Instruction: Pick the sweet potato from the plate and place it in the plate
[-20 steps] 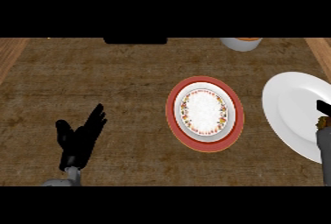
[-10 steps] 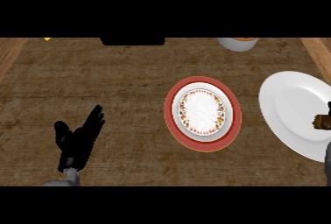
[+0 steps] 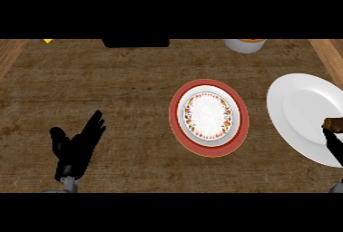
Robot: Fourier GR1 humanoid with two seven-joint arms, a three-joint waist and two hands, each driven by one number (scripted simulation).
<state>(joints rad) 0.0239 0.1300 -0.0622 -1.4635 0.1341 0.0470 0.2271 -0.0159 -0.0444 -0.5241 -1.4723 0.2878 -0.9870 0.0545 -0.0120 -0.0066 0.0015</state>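
Right hand (image 3: 333,144), at the frame's right edge, meets the brown sweet potato (image 3: 333,123) on the white plate (image 3: 298,115); its grasp cannot be told. Left hand (image 3: 75,147) rests open, the red-rimmed plate (image 3: 208,117) lying between them on the bench (image 3: 120,81).

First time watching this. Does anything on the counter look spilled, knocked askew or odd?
Nothing stands out. The red-rimmed patterned plate and plain white plate lie flat; a brown sweet potato sits on the white one by the right hand.

Brown mottled counter (image 3: 127,90) bearing a red-rimmed plate (image 3: 208,151), a white plate (image 3: 295,113) and a cup (image 3: 244,45).
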